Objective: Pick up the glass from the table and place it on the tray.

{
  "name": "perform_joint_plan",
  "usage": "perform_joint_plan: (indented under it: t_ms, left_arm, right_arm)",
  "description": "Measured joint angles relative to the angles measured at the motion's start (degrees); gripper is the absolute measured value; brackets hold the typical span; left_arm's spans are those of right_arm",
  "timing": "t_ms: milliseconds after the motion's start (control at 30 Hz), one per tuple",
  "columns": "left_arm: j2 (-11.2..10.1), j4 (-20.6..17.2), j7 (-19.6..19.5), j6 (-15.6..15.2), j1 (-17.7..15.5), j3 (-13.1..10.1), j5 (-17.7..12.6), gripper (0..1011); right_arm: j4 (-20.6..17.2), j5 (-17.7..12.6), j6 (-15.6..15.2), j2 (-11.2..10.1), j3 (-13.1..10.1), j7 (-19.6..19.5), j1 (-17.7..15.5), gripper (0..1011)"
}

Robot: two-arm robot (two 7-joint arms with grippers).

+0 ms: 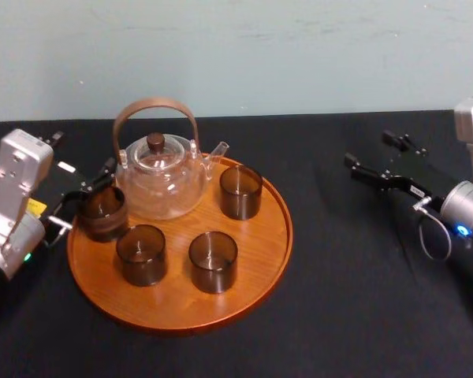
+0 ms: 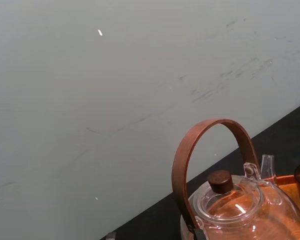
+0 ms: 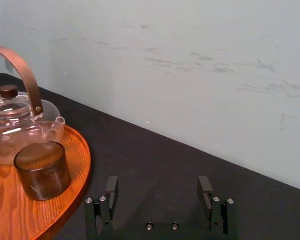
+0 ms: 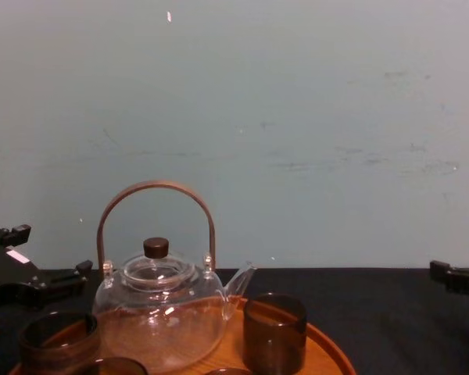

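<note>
The glass [image 1: 102,213] is at the left edge of the tray [image 1: 256,244], just beside the teapot [image 1: 162,177]; my left gripper [image 1: 87,195] is wide open, its fingers higher than the glass and not around it; three more glasses [image 1: 213,261] stand on the tray; my right gripper [image 1: 369,151] hangs over the table [image 1: 363,315] well right of the tray, spread wide, holding nothing.
</note>
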State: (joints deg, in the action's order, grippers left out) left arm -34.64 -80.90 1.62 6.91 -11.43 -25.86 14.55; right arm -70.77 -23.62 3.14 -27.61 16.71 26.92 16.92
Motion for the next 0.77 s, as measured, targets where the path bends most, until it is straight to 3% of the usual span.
perform_joint_plan:
  t_ms: [767]
  left_arm:
    - [0.00, 0.00, 0.00, 0.00, 0.00, 0.00, 0.00, 1001]
  right_arm:
    - [-0.04, 0.04, 0.01, -0.10, 0.43, 0.40, 0.32, 1002]
